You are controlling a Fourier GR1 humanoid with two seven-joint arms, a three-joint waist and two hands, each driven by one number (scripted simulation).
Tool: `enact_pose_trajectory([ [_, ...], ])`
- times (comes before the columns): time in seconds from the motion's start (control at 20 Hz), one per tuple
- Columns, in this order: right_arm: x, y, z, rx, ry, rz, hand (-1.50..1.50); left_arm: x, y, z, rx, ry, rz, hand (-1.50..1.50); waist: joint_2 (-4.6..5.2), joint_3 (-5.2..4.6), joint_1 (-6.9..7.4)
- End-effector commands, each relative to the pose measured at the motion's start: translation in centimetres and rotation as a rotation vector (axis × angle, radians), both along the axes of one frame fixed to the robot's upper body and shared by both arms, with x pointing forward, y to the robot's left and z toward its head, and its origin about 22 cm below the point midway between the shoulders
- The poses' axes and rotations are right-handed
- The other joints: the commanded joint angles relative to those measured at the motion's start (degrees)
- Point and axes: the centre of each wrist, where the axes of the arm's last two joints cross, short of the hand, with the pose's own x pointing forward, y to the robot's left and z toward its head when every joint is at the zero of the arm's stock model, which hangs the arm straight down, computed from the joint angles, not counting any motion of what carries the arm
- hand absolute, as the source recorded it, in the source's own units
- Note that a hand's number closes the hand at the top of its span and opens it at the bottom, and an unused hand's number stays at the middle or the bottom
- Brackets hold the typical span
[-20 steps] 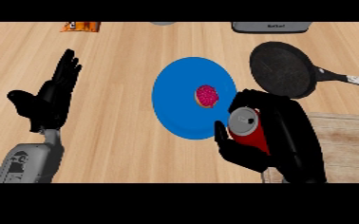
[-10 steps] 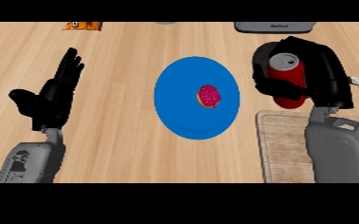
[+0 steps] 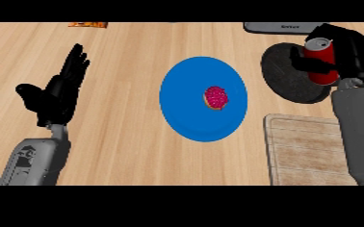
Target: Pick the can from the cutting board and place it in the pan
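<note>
- The right hand (image 3: pixel 340 53) is seen wrapped around the one red can (image 3: pixel 321 62), held over the single black pan (image 3: pixel 293 74).
- The left hand (image 3: pixel 57 91) is rested open, fingers up, well apart.
- One blue plate (image 3: pixel 186 110) between them, one cutting board (image 3: pixel 304 149) below the right hand.

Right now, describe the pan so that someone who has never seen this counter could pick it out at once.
Start at the big blue plate in the middle of the wooden counter and look to its right. There, above the pale cutting board, lies the pan, with the right hand holding the red can over it. It is the only dark, round, flat dish; the plate is blue and carries a pink doughnut.
</note>
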Motion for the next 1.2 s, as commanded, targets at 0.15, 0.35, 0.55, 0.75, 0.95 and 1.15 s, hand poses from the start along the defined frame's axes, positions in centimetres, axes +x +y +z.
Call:
enact_pose_trajectory([
  [0.15, 2.9, -3.2, -2.9, 0.021, -0.005, -0.055, 1.50, -0.9, -0.7, 0.2, 0.008, -0.001, -0.032, 0.00, 0.17, 0.08, 1.33],
  [0.35, 2.6, -3.1, -5.4, 0.206, 0.026, -0.025, 1.50, 0.2, -1.1, 0.1, 0.009, -0.009, -0.035, 0.00, 0.76, 0.20, 1.51],
  [0.55, 2.8, -4.0, -5.9, 0.281, 0.293, 0.034, -1.50, 0.4, -0.3, 0.7, 0.010, -0.016, -0.037, 0.00, 0.78, 0.15, 2.25],
  [0.75, 2.0, -4.6, -7.6, 0.359, 0.319, 0.108, -1.50, -0.5, -1.1, -0.4, -0.004, -0.007, -0.055, 0.00, 0.87, 0.22, 2.45],
  [0.95, 1.9, -5.0, -7.6, 0.362, 0.209, 0.115, -1.50, 0.7, -0.1, 0.1, 0.008, -0.012, -0.038, 0.00, 0.97, 0.20, 1.91],
  [1.15, 1.6, -5.2, -8.0, 0.477, 0.045, 0.128, -1.50, -0.1, 0.2, -1.4, -0.008, 0.000, -0.012, 0.00, 0.45, 0.12, 0.70],
])
